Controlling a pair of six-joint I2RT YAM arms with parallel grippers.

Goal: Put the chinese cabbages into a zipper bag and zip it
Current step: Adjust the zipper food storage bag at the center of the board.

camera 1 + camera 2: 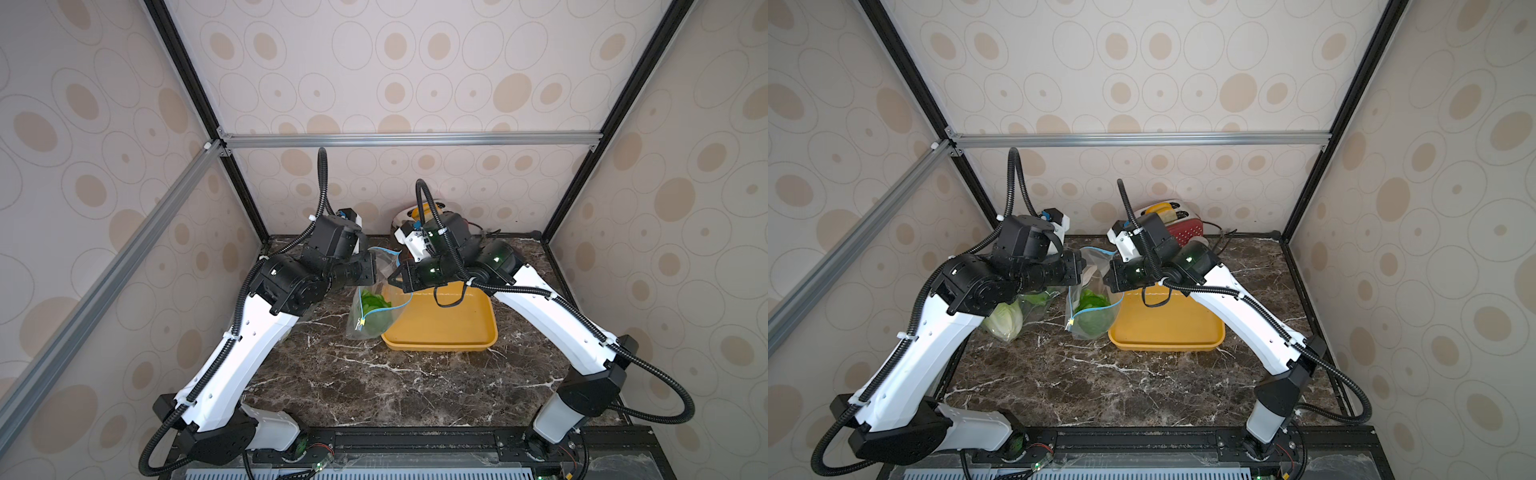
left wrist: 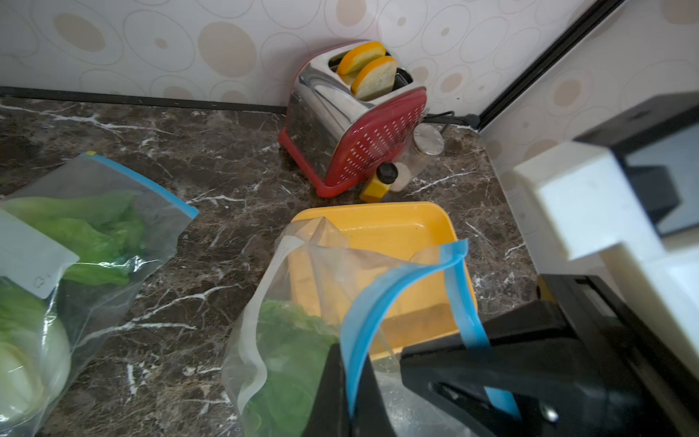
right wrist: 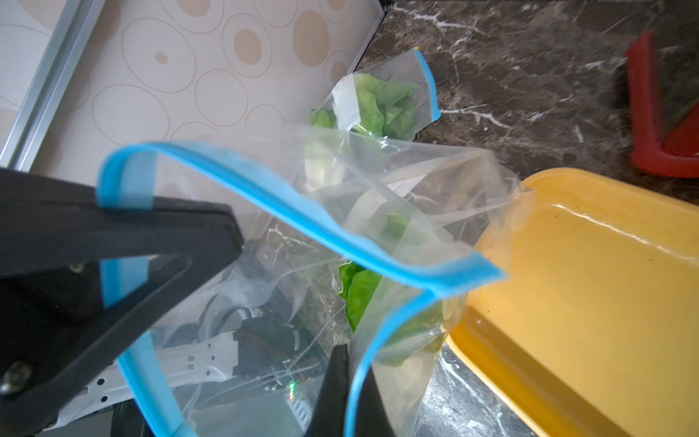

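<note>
End effectors [image 2: 351, 378] [image 3: 355, 378] tight on zipper bag [image 2: 314, 265]

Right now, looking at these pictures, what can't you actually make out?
Inside the held zipper bag: how many chinese cabbages; crumpled plastic hides them in every view.
Second bag: left arm covers part in a top view; left wrist view's edge cuts it off.
Label on that bag: print too small, left wrist view.
Toaster: mostly behind the right arm in a top view.
</note>
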